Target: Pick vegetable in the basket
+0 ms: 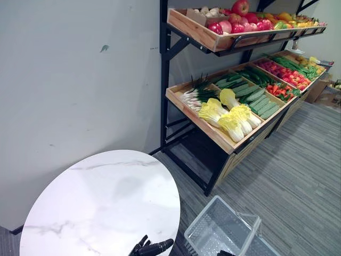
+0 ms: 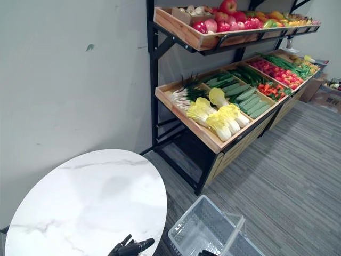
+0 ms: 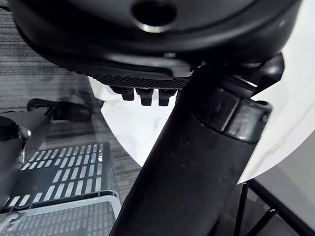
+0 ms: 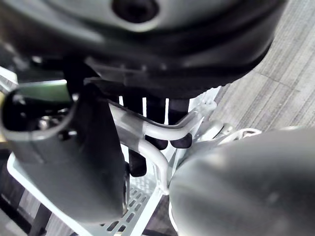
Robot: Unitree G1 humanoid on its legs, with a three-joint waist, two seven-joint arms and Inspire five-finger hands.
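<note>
Far right, against the wall, we have a produce rack: black metal frame with slanted wooden trays. Its lower tray holds the task's vegetables: Chinese cabbages, leafy yellow-green with white stems, at the near end, and bumpy lighter green cucumbers just beyond. None are in the basket that we can see.

Grey ribbed carpet runs from the rack to us. Near left is a round table with a glossy white marble-look top.

Near right, low down, is the basket: pale slotted plastic, rectangular and light. The right hand has its fingers curled round the basket's thin white handle, carrying it. The left hand hangs by the table's near edge with fingers loose and fairly straight, holding nothing, well apart from the rack.

We judge the step to be the approach. Close in on the lower tray and keep the basket level and clear of the table. Then reach with the free left hand for a cabbage at the near end, gripping the firm white base, not the leaves.
</note>
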